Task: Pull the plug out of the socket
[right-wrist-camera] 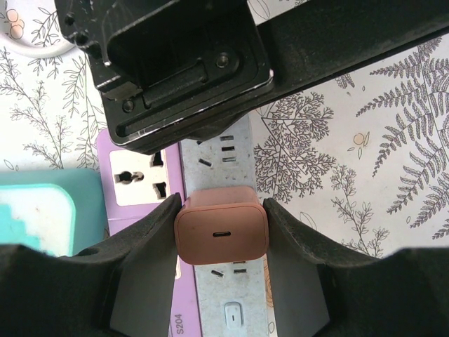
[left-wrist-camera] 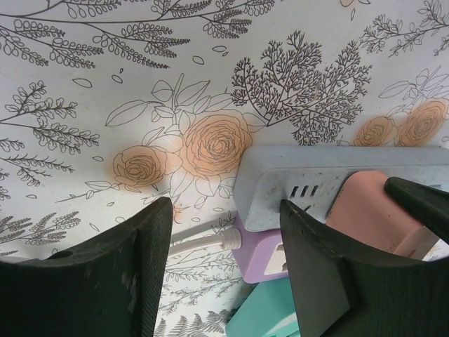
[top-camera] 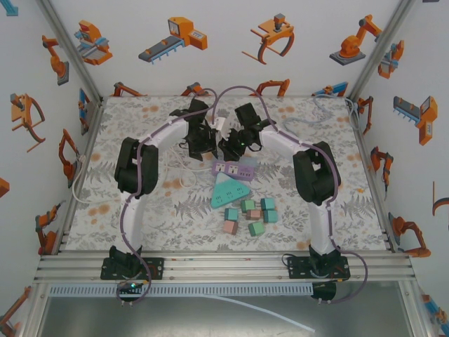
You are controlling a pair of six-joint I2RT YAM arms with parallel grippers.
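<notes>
We record one readable marking. On the purple power strip (right-wrist-camera: 140, 184), in the right wrist view, the characters "S204" are printed in dark type on the lilac casing. They run sideways along the strip's long edge, at the bottom of the frame. The marking sits below the strip's white socket face and just beside the grey power strip (right-wrist-camera: 247, 298). The frame edge cuts the print, so we cannot tell whether more characters follow. The white button (right-wrist-camera: 231, 314) on the grey power strip bears a small dark stroke, too small to read.
</notes>
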